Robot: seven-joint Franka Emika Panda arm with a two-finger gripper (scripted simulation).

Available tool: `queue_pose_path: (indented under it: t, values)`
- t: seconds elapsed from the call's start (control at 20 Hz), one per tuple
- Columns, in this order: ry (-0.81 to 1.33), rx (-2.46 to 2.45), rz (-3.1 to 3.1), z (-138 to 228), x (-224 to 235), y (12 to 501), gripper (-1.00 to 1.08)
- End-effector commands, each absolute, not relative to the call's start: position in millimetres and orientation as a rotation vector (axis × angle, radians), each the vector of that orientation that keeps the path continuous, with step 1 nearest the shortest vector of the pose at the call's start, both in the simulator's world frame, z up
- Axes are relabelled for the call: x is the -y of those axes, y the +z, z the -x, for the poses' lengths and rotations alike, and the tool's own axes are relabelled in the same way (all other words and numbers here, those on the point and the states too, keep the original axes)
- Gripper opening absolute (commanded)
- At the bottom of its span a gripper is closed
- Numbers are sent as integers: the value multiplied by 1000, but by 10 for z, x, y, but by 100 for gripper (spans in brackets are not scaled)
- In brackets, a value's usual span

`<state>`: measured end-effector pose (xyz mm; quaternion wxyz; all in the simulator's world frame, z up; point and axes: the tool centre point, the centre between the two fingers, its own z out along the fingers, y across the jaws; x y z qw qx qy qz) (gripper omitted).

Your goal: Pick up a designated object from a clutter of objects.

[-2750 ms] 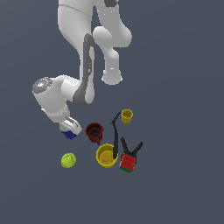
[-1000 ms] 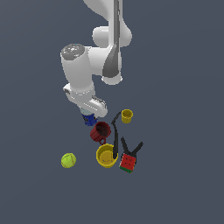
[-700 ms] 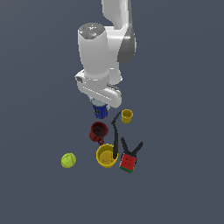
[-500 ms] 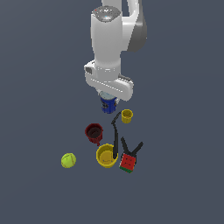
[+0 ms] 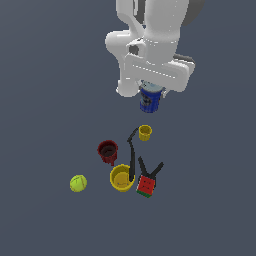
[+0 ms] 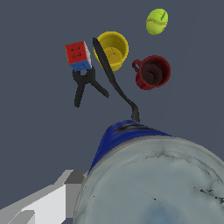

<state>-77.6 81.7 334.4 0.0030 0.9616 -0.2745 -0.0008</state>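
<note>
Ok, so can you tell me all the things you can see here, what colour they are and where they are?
blue can: one, blue with a grey lid, held up in the air above the other things
small cup: one, yellow, on the floor below the can
mug: one, dark red, to the exterior view's left of the small cup
bowl: one, yellow, just below the mug in the exterior view
long black tool: one, black, curving from the small cup to the bowl's rim
cube: one, mostly red, beside the bowl
black clamp: one, black, V-shaped, touching the cube
ball: one, yellow-green, apart, on the exterior view's left
robot arm: one, white
pincer: one, shut on the can
</note>
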Motion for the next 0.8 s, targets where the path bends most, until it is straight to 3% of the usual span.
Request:
queue_pose_path:
  t: [0.0,0.35,0.75]
  values:
    - [1,862,-3017,815,-1047,3548,-100]
    - [0,862,-3020,869,-1507,3923,-100]
    - [0,863,-3021,872,-1687,4069,-100]
